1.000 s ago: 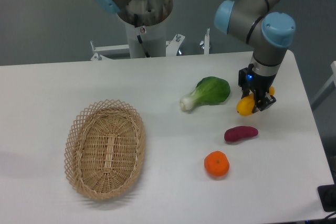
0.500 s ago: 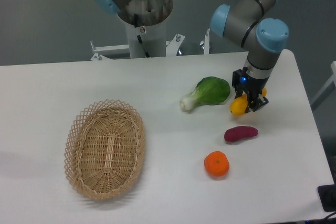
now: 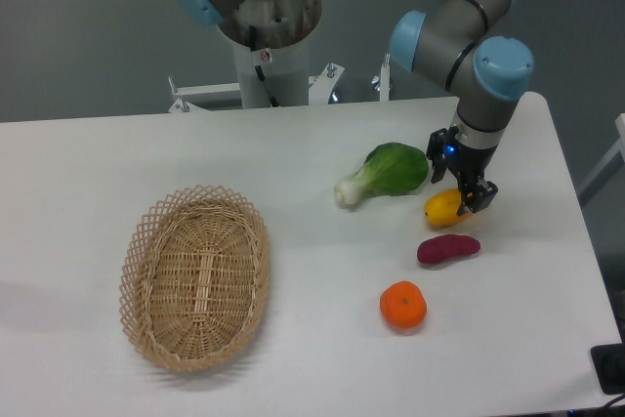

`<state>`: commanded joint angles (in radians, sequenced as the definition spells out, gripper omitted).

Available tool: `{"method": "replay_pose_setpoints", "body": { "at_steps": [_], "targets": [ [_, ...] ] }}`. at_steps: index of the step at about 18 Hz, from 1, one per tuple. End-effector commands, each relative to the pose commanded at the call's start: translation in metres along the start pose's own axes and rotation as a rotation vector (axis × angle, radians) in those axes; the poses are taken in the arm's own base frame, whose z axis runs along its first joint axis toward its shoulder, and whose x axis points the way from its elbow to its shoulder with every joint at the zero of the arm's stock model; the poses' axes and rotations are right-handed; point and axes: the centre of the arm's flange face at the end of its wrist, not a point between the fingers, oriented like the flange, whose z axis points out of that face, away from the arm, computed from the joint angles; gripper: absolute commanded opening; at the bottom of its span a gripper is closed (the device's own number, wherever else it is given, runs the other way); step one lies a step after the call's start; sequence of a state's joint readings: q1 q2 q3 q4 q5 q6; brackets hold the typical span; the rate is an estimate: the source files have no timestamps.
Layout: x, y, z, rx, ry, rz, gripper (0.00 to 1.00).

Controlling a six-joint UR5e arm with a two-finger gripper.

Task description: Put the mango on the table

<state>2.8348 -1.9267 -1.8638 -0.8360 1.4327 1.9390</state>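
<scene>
The mango (image 3: 441, 209) is a yellow-orange fruit lying on the white table (image 3: 293, 153), just right of the green vegetable and just above the sweet potato. My gripper (image 3: 459, 198) points down from the blue-jointed arm and is open around the mango's right end, which its black fingers (image 3: 477, 200) hide. Only the mango's left part shows.
A green leafy vegetable (image 3: 387, 171) lies left of the mango. The purple sweet potato (image 3: 448, 249) and an orange tangerine (image 3: 402, 306) lie in front of it. An oval wicker basket (image 3: 196, 276) stands at the left. The table's right edge is close by.
The gripper has carried the mango a little to the left and downward, onto the table surface and closer to the vegetable.
</scene>
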Motion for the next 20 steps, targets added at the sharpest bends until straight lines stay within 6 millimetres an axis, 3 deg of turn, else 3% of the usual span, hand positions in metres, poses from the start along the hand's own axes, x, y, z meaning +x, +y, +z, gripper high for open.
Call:
{"method": "replay_pose_setpoints", "body": {
  "at_steps": [6,13,15,20],
  "targets": [
    [-0.032,-0.009,-0.040,0.087,-0.109,-0.169,1.00],
    [-0.094,-0.040,-0.125,0.098,-0.130,-0.275,1.00],
    [-0.109,-0.040,-0.147,0.100,-0.143,-0.302,1.00],
    [-0.124,-0.041,-0.186,0.104,-0.131,-0.340,1.00]
  ]
}}
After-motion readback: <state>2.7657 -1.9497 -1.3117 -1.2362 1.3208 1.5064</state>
